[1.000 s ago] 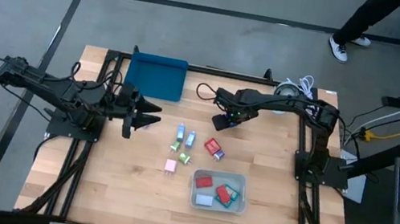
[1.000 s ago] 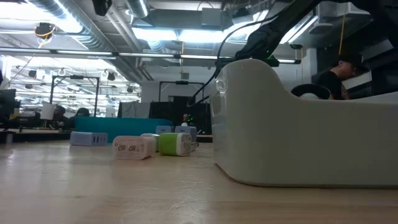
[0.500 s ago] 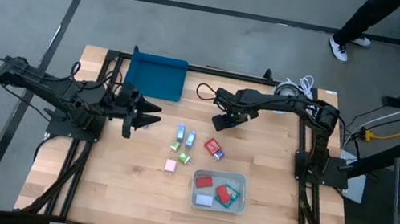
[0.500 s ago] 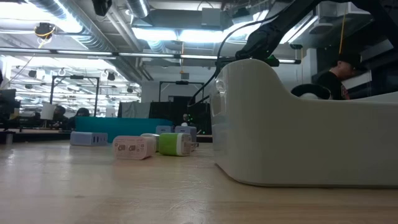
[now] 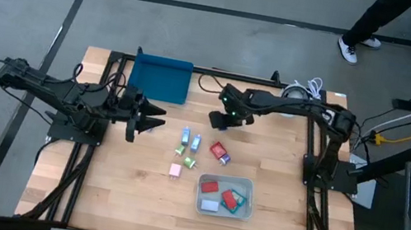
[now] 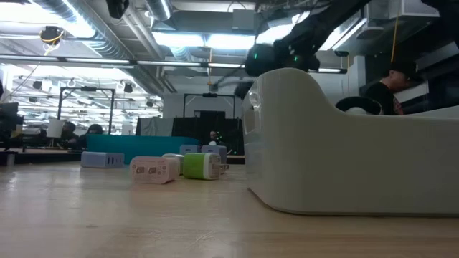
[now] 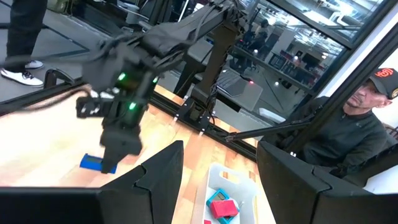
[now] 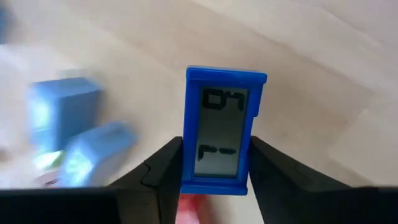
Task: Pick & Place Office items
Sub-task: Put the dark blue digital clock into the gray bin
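Right gripper (image 5: 216, 119) shifted toward tray (image 5: 160, 78), pinching blue item (image 8: 222, 129); red item (image 5: 219, 152) lay behind. Left gripper (image 5: 156, 119) idle, spread.

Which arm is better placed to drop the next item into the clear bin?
The right. Its gripper is shut on a blue block, above the table beyond the clear bin. The left gripper waits open and empty at the table's left side.
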